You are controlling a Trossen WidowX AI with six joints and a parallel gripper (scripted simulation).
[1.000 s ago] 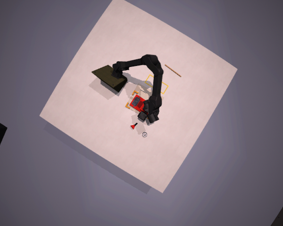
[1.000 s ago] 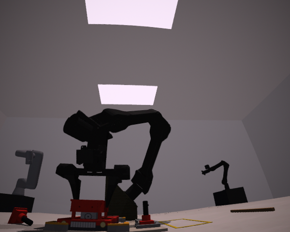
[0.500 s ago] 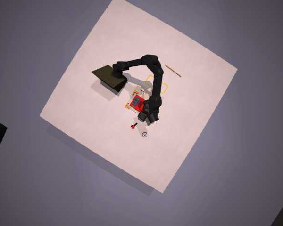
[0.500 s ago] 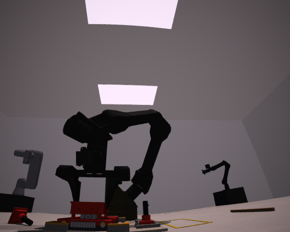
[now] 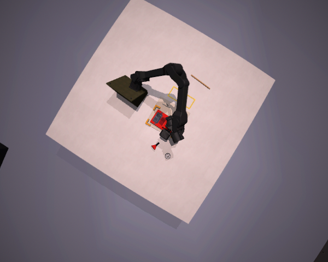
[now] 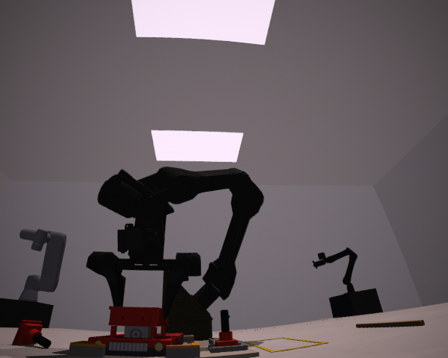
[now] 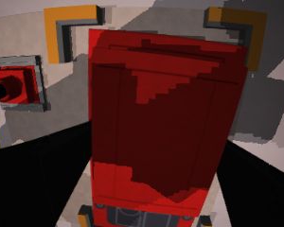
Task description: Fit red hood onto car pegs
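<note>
The red hood (image 6: 137, 315) (image 7: 161, 120) is held level between my fingers. My gripper (image 6: 142, 308) (image 7: 156, 135) is shut on its two sides. The hood hangs right above the red chassis (image 6: 139, 341) (image 5: 153, 118), with a small gap. The grey engine block (image 6: 135, 332) shows under it in the exterior view. In the wrist view the hood covers the deck and the pegs; the car's front end (image 7: 142, 218) and the jig's orange corners (image 7: 69, 26) (image 7: 243, 22) (image 6: 86, 348) show around it.
A red part with a black peg stands in a grey holder (image 6: 225, 335) (image 7: 16, 85) beside the jig. A red tool (image 5: 154, 146) (image 6: 31, 334) and a small ring (image 5: 167, 154) lie nearby. A yellow outlined square (image 5: 193, 100) (image 6: 299, 347) and a wooden stick (image 5: 200, 81) (image 6: 390, 324) lie further off.
</note>
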